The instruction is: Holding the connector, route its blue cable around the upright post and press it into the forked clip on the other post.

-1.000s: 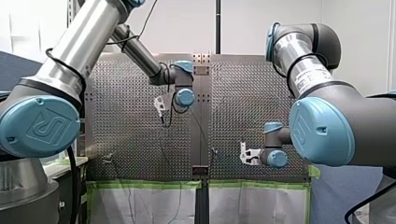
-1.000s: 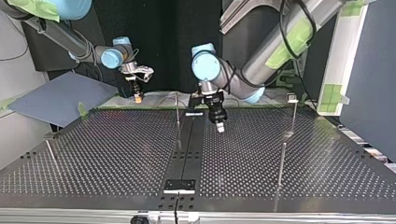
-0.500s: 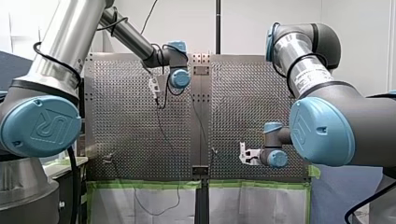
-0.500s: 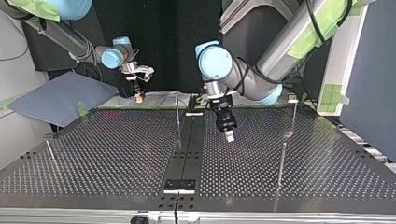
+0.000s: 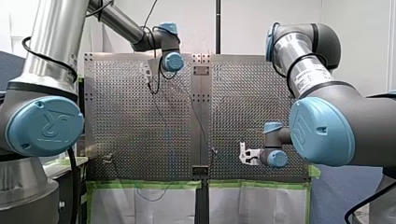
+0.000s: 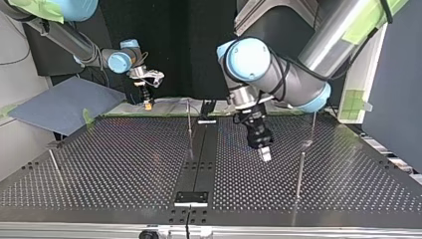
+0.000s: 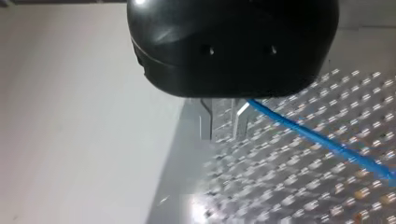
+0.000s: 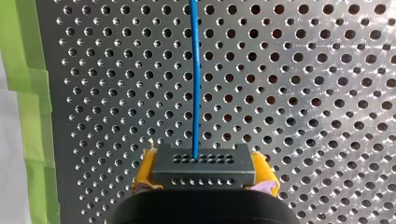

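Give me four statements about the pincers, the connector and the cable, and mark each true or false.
1. My right pincer, with yellow pads, is shut on the dark grey rectangular connector. True.
2. The thin blue cable leaves the connector and runs ahead over the perforated metal table. True.
3. My left pincer grips the connector. False: in the top view it hangs over the table's middle, well apart from the connector.
4. Red tape edges the table beside the connector. False: it is green tape.

Embossed UR logo on my left arm's blue cap (image 5: 44, 126) and my right arm's cap (image 5: 312, 132)
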Robot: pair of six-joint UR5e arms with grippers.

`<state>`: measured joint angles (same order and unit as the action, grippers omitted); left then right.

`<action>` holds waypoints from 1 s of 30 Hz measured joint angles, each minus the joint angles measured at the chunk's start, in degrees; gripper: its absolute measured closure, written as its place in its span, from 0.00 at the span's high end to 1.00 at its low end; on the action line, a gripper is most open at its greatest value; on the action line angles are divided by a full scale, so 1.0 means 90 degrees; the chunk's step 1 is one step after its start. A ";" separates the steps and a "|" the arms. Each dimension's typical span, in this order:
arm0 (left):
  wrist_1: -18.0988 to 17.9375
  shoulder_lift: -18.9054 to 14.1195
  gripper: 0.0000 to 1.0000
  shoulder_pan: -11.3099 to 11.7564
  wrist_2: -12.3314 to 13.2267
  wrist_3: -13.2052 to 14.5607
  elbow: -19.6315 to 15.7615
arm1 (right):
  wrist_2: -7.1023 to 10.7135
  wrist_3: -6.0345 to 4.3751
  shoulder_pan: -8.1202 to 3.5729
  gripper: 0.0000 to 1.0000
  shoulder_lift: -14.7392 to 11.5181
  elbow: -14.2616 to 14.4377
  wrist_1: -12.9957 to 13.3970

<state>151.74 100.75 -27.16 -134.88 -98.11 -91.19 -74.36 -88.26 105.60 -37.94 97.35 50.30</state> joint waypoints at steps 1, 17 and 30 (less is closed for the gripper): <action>0.0023 -0.0069 0.24 0.0024 -0.0043 -0.0010 0.0000 | 0.0000 0.0000 0.0000 0.00 0.0000 0.0000 0.0002; 0.0063 -0.0440 0.24 0.0325 -0.0157 0.0072 0.0007 | 0.0000 0.0000 -0.0001 0.00 0.0000 -0.0029 -0.0030; 0.0132 -0.0482 0.24 0.0930 0.0418 -0.0324 0.0014 | 0.0000 0.0000 -0.0013 0.00 0.0001 -0.0031 -0.0030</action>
<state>152.93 96.41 -18.79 -131.12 -101.02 -91.06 -74.37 -88.26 105.48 -37.94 97.07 50.03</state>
